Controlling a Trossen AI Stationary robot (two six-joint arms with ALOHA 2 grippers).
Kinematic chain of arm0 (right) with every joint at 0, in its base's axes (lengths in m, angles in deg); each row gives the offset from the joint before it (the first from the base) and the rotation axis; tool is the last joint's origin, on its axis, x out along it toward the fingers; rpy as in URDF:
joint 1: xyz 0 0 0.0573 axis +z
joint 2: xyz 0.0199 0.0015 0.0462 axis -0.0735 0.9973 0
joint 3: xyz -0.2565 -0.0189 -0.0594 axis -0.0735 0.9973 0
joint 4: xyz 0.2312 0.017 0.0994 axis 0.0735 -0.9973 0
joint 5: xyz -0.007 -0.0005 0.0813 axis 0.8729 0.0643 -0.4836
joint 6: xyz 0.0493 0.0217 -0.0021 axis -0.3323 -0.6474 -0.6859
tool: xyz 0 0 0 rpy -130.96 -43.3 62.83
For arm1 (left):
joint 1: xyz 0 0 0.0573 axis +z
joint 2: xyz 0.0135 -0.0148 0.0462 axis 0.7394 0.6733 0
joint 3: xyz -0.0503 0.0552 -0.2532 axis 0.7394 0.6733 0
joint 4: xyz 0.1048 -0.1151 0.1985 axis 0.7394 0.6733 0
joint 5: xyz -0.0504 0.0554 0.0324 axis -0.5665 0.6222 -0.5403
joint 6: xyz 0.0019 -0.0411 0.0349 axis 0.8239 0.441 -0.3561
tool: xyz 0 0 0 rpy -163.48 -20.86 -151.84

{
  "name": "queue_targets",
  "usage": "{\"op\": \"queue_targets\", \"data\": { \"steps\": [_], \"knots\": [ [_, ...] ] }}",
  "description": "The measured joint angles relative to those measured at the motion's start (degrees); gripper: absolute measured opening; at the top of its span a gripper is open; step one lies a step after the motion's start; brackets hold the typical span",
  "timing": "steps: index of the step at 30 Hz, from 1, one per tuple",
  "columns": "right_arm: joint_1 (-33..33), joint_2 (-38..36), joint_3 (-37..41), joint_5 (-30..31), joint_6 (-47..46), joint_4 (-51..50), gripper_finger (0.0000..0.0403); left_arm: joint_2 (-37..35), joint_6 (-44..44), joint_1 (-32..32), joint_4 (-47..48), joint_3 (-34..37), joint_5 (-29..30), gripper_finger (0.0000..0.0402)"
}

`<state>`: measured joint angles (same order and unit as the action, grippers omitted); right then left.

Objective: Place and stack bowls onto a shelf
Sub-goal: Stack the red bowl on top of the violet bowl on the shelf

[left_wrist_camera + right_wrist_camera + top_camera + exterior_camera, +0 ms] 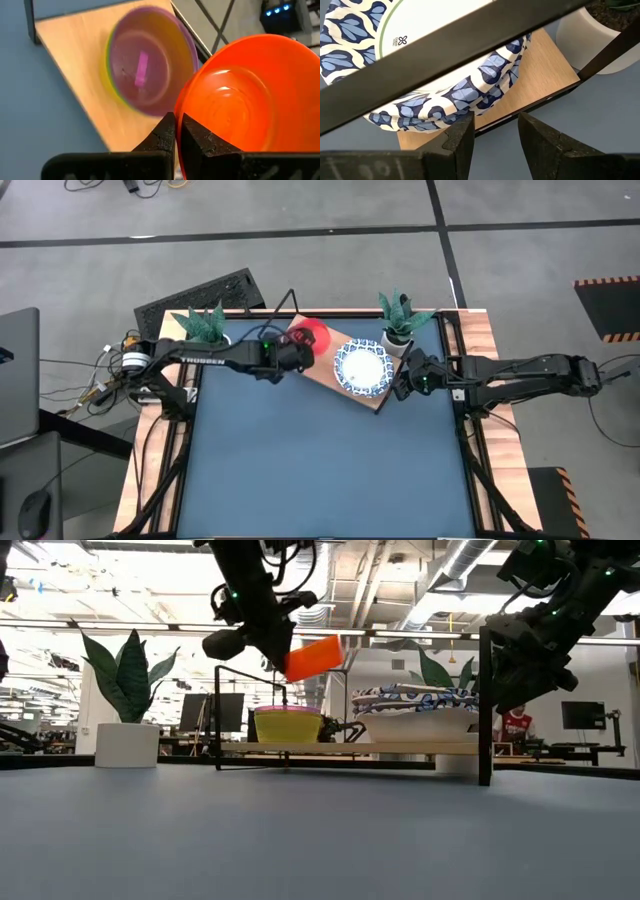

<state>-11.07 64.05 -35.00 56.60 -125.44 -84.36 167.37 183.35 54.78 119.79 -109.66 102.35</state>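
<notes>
Left gripper clamped on rim of red bowl, above stacked plastic bowls on shelf. Light, stiff, slippery plastic; rim pinch at 8 o'clock judged adequate. Right gripper apart, at 3 o'clock of patterned dishes.

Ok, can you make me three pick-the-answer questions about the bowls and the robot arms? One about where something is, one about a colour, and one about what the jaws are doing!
1. Where is the stack of white and blue bowls?
A. on the shelf
B. on the floor
C. inside a plant pot

2. What colour is the bowl in the left gripper?
A. green
B. red
C. white

3. How are the jaws of the right gripper?
A. shut on a bowl
B. shut on the shelf frame
C. open, holding nothing

Answers:
1. A, the low view shows the stack resting on the wooden board.
2. B, the left wrist view shows the jaws pinching the rim of the red bowl.
3. C, the right wrist view shows a gap between the jaws with nothing in it.
</notes>
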Motion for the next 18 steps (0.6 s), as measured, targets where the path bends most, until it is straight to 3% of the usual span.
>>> {"op": "queue_targets", "data": {
  "steps": [18],
  "knots": [
    [0.00, 0.00, 0.00, 0.09, -0.20, 0.00, 0.0178, 0.02, 1.46, 6.50, 2.83, 2.23, -1.69, 0.0000]
  ]
}}
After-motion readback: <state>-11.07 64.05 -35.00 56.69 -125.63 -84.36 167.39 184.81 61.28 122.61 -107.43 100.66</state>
